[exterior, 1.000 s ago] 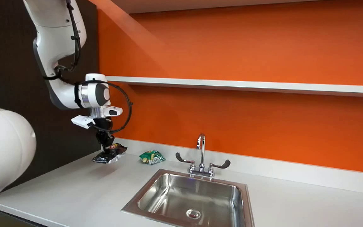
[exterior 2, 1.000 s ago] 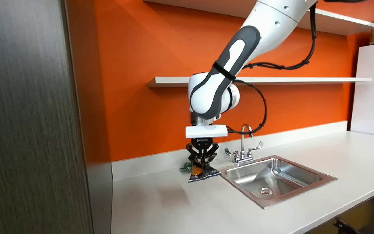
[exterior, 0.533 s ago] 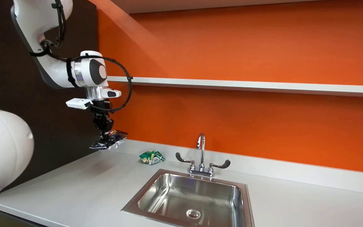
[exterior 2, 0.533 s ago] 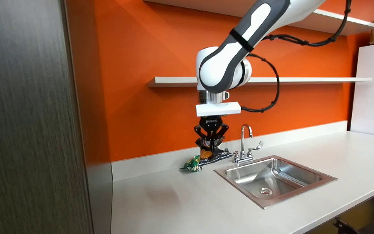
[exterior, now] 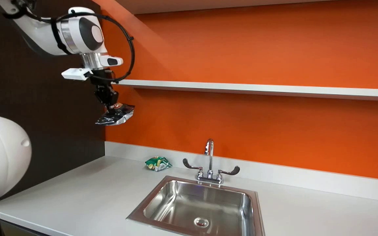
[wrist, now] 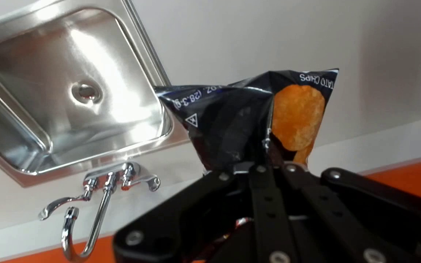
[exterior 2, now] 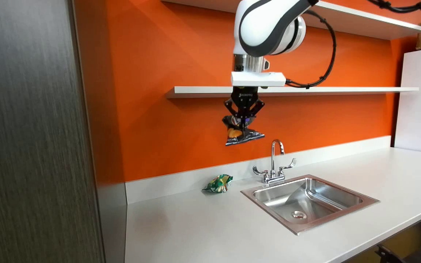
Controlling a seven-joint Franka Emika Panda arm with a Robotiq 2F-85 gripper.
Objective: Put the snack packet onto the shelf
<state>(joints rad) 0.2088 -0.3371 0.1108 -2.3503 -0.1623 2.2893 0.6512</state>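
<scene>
The snack packet is dark with a silvery edge and an orange chip picture. It shows in both exterior views [exterior: 123, 113] [exterior 2: 234, 133] and in the wrist view [wrist: 228, 124]. My gripper [exterior: 111, 109] is shut on the packet's middle, pinching it into a fold; the gripper also shows in an exterior view [exterior 2: 243, 126] and the wrist view [wrist: 269, 160]. The fingertips are partly hidden by the packet. The packet hangs high above the counter. The white shelf [exterior: 241, 87] runs along the orange wall, also in an exterior view [exterior 2: 342, 90]. The packet appears lower than the shelf board.
A green-and-white packet [exterior: 158, 163] lies on the white counter [exterior: 77, 196] by the backsplash. A steel sink [exterior 2: 369, 201] with a faucet [exterior 2: 273, 160] stands beside it. A dark panel [exterior: 61, 131] closes the corner. A higher white shelf [exterior 2: 378, 27] is above.
My gripper has risen well up from near the counter with the packet held in it. The arm is higher in both exterior views. The green packet has not moved.
</scene>
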